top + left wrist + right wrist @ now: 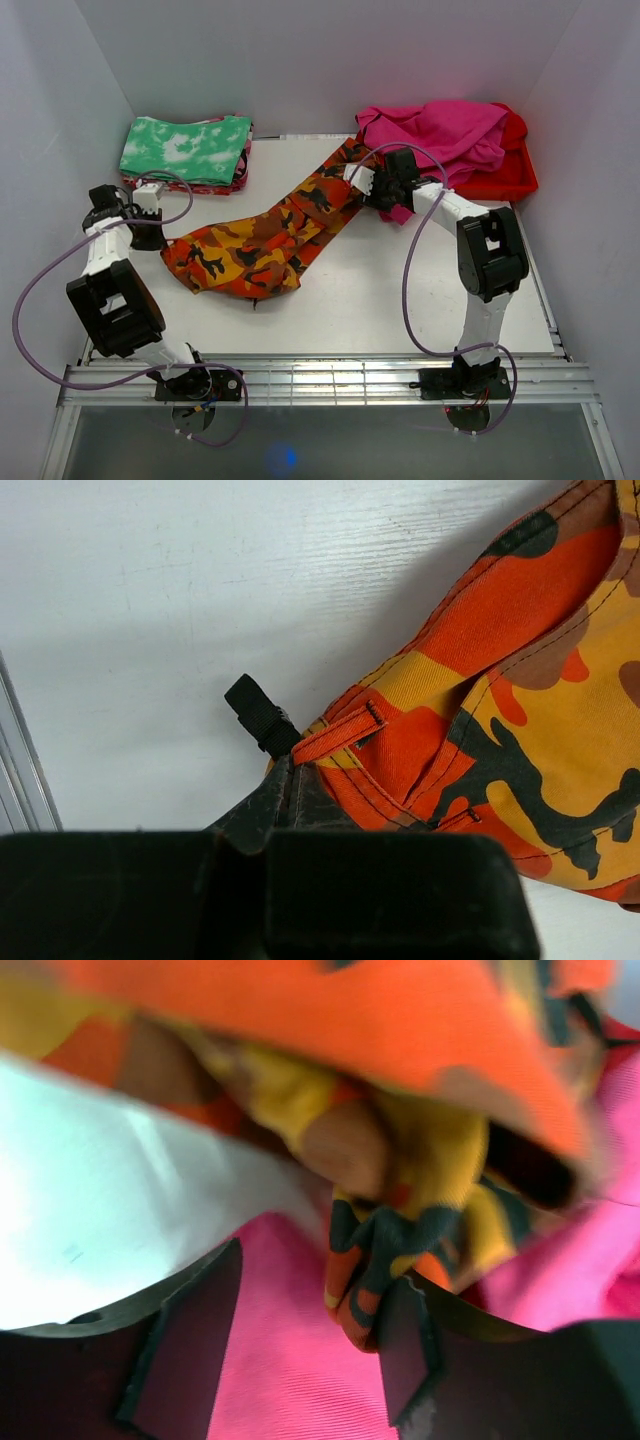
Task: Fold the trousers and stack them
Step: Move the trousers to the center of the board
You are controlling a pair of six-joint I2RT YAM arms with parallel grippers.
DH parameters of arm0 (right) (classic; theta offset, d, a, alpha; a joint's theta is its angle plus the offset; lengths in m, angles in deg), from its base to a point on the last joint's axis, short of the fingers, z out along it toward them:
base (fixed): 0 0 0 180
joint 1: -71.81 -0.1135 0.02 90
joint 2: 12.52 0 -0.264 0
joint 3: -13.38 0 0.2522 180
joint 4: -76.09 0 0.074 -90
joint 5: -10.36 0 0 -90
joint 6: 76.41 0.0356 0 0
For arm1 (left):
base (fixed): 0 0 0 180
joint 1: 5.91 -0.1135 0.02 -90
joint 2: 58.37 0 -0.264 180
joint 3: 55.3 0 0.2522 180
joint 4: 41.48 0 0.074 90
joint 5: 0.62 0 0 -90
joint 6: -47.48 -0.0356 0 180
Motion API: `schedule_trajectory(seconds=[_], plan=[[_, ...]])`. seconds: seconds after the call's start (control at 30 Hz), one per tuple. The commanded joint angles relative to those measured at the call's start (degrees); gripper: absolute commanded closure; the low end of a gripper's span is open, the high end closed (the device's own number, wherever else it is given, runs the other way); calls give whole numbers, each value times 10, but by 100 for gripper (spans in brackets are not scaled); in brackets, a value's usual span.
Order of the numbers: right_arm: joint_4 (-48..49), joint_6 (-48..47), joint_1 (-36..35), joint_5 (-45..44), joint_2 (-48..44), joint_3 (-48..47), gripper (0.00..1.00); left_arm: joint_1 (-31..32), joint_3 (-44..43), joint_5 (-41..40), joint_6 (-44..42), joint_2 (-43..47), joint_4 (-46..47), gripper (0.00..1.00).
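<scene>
The trousers [260, 240], in orange, yellow and dark camouflage print, lie stretched diagonally across the white table [400, 300]. My left gripper [150, 236] sits at their lower left end. In the left wrist view its fingers [285, 800] are shut together on the waistband edge of the trousers [520, 680], beside a belt loop. My right gripper [372, 185] is at the upper right end, with its jaws open. In the right wrist view a bunched trouser end [400, 1160] hangs against the right finger [405, 1355], and my right gripper [310, 1340] has magenta cloth beneath it.
A folded green-and-white mottled cloth [188, 148] lies on a stack at the back left. A magenta garment [440, 130] spills from a red bin [505, 175] at the back right and reaches under my right gripper. A black strap [262, 715] sticks out by the waistband.
</scene>
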Motion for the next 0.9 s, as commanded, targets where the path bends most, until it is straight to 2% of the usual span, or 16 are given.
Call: schedule_trajectory(seconds=[0.0, 0.07, 0.37, 0.6, 0.7, 0.73, 0.77, 0.83, 0.87], plan=[[52, -104, 4, 60, -56, 53, 40, -6, -28, 9, -5, -1, -8, 100], [43, -115, -1, 80, -51, 52, 37, -6, -29, 13, -5, -5, -9, 100], [70, -122, -27, 75, 50, 1, 40, -7, -48, 22, -6, -27, -22, 100], [-4, -128, -38, 92, 100, -29, 42, -13, -63, 26, -7, -34, -31, 100], [-108, -112, -42, 101, 134, -79, 50, -15, -70, 29, -5, -39, -34, 100], [-145, -107, -48, 104, 146, -98, 60, -16, -73, 30, -3, -40, -34, 100], [-221, -105, -51, 105, 164, -131, 65, -16, -76, 30, -3, -41, -35, 100], [-282, -105, -63, 105, 173, -146, 79, -18, -82, 32, -3, -42, -37, 100], [-325, -109, -66, 108, 168, -139, 82, -21, -84, 33, -3, -43, -37, 100]])
